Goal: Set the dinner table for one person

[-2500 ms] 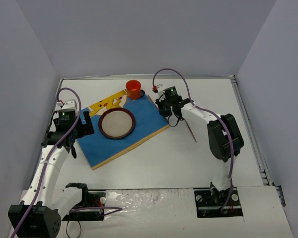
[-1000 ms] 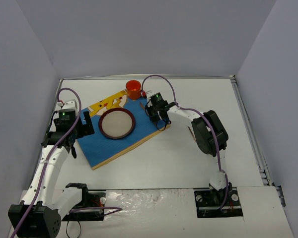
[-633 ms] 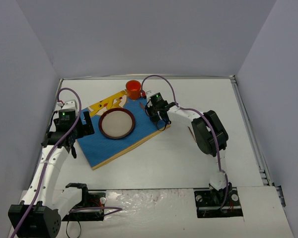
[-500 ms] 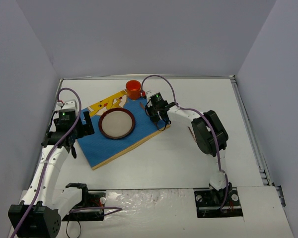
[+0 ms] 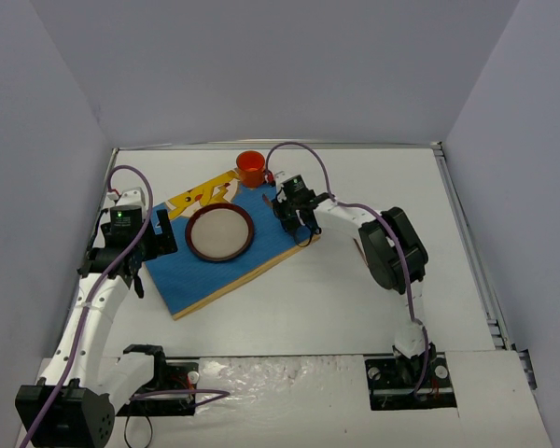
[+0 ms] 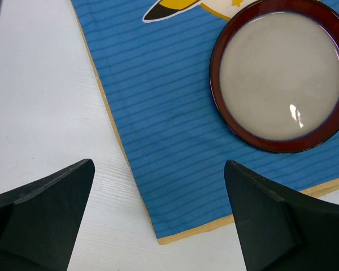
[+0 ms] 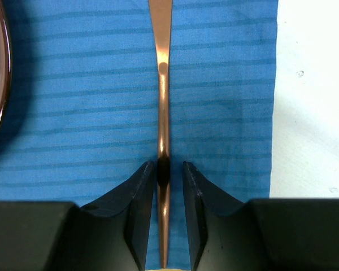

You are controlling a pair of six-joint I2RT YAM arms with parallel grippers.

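dinner table (image 5: 355, 299): big white top that fills the whole floor of the scene, everything else sits on it

placemat (image 5: 205, 275): blue with a yellow cartoon figure, lying skewed on the table's left-middle part

plate (image 5: 220, 231): dark red rim, pale centre, flat on the mat near its middle

cup (image 5: 251, 167): orange, upright at the mat's far edge

copper utensil (image 7: 164, 113): slim handle lying flat along the mat's right side; can't tell what kind it is

right gripper (image 7: 168, 166): low over the mat, jaws narrow, straddling the handle with a sliver of gap, not clamping

left gripper (image 6: 158, 164): spread wide, holding nothing, over the mat's left edge
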